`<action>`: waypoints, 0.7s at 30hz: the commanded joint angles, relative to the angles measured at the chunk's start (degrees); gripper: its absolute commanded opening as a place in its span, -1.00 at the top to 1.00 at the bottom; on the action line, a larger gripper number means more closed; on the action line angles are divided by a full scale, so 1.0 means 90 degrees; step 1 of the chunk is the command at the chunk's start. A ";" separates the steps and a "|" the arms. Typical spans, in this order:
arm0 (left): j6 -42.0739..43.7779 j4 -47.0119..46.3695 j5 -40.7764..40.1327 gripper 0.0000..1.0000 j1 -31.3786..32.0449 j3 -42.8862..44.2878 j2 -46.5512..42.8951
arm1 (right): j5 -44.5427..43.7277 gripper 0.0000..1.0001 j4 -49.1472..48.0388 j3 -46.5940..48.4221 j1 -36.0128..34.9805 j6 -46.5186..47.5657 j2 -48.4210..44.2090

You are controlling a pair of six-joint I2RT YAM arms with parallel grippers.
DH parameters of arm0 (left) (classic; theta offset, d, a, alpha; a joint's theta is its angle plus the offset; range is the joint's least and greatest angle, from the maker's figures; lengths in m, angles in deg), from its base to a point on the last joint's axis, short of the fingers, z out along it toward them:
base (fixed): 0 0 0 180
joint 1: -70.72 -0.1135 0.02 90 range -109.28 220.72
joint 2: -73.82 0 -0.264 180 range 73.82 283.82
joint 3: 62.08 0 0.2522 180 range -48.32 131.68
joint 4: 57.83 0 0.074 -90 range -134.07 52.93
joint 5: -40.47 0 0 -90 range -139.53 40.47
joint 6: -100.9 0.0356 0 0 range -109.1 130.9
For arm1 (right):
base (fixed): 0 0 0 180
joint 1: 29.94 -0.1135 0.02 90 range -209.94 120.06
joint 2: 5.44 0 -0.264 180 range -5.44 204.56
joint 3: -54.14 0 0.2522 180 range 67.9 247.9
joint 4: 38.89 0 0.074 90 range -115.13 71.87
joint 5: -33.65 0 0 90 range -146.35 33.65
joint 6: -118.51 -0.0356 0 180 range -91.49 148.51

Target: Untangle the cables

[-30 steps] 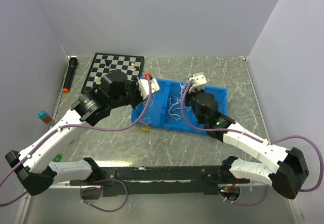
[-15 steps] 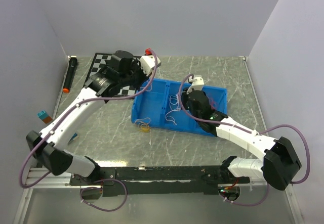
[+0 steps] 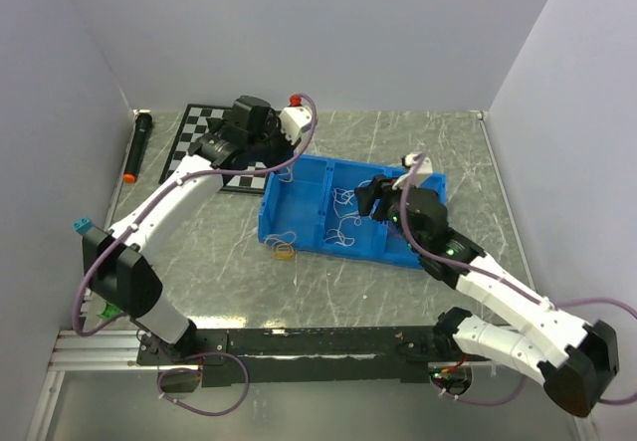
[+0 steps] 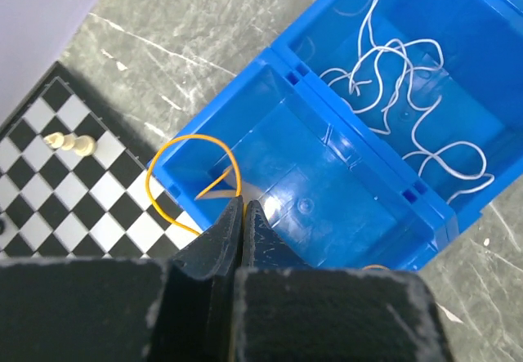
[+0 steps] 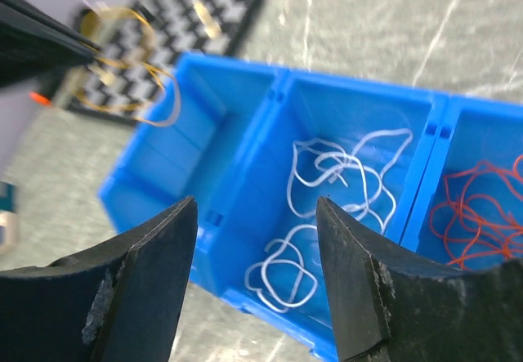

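Over the tabletop (image 3: pixel 328 287), left fingers (image 4: pixel 216 239) clenching the yellow cable (image 4: pixel 193 137) are lowering it over the blue bin's left compartment; right fingers (image 5: pixel 155 256), released, are withdrawing.

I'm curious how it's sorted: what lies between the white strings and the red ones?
Only a blue divider wall, between white strings and red strings; the right wrist view shows it.
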 commanded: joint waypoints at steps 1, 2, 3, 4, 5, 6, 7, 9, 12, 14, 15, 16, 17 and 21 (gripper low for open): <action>-0.0171 -0.0412 0.0326 0.99 0.0029 0.0002 0.0236 | 0.0026 -0.34 0.0257 0.0025 0.0032 -0.0068 -0.0570; -0.0171 -0.0422 0.0355 0.99 0.0029 0.0001 0.0334 | 0.0035 -0.34 0.0335 0.0073 0.0032 -0.0068 -0.0629; -0.0200 -0.0412 0.0384 0.97 0.0029 0.0030 0.0441 | 0.0026 -0.34 0.0413 0.0122 0.0032 -0.0049 -0.0659; -0.0229 -0.0374 0.0394 0.88 0.0039 0.0079 0.0539 | 0.0035 -0.34 0.0481 0.0161 0.0032 -0.0039 -0.0698; -0.0239 -0.0296 0.0404 0.56 0.0039 0.0176 0.0646 | 0.0026 -0.34 0.0521 0.0191 0.0042 -0.0029 -0.0708; -0.0230 -0.0189 0.0414 0.37 0.0029 0.0264 0.0705 | 0.0026 -0.34 0.0560 0.0210 0.0032 -0.0010 -0.0717; -0.0191 -0.0043 0.0404 0.23 0.0019 0.0352 0.0754 | 0.0026 -0.34 0.0609 0.0230 0.0032 0.0010 -0.0717; -0.0084 0.0104 0.0355 -0.16 0.0019 0.0373 0.0667 | 0.0026 -0.34 0.0648 0.0240 0.0042 0.0020 -0.0737; 0.0238 0.0202 0.0452 -0.62 0.0019 0.0101 0.0219 | 0.0055 -0.34 0.0639 0.0191 0.0042 0.0029 -0.0776; 0.0511 0.0358 0.0618 -0.68 0.0029 -0.0144 -0.0113 | 0.0074 -0.34 0.0638 0.0162 0.0042 0.0010 -0.0757; 0.0716 0.0552 0.0764 -0.65 0.0029 -0.0280 -0.0279 | 0.0094 -0.34 0.0629 0.0143 0.0032 -0.0009 -0.0757; 0.0872 0.0690 0.0891 -0.61 0.0039 -0.0475 -0.0435 | 0.0113 -0.34 0.0619 0.0123 0.0032 0.0000 -0.0776; 0.1077 0.0855 0.1066 -0.56 0.0048 -0.0680 -0.0582 | 0.0133 -0.34 0.0600 0.0084 0.0032 -0.0010 -0.0786; 0.1849 0.1384 0.1371 -0.45 0.0155 -0.1822 -0.0963 | 0.0192 -0.34 0.0570 -0.0053 0.0032 -0.0029 -0.0844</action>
